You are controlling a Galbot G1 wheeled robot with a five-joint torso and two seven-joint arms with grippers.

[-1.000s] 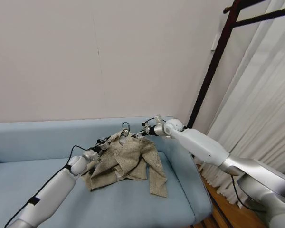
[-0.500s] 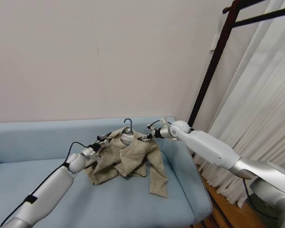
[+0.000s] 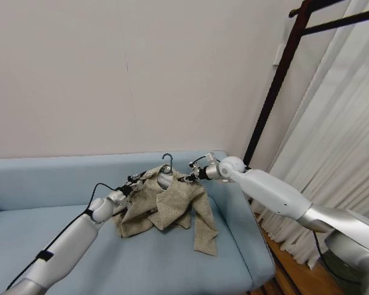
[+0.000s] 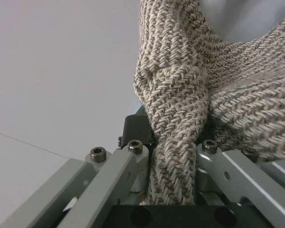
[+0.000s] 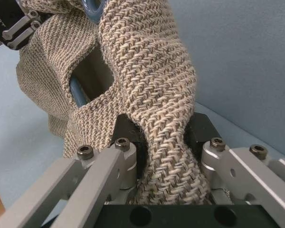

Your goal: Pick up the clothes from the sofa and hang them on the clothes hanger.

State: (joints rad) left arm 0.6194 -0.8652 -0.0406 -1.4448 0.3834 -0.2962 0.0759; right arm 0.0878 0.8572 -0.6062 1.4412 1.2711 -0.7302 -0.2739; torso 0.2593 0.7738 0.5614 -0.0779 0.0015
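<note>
Left claw (image 3: 133, 182) and right claw (image 3: 190, 176) hold the cardigan (image 3: 166, 206) spread sideways, hook (image 3: 166, 161) up.

Pretty sleek build: smooth white shells with rounded joints, the right arm (image 3: 277, 193) going silver further back. The left arm (image 3: 67, 246) has a thin black cable (image 3: 92, 198) and black band (image 3: 44, 255), and the fingers (image 4: 109, 180) are grey metal bars with black hex screws (image 4: 98, 153).

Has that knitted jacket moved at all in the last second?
Yes. The knitted jacket, shoulders held by the left gripper and right gripper, rose slightly against the sofa backrest and shifted a little toward the rack.
</note>
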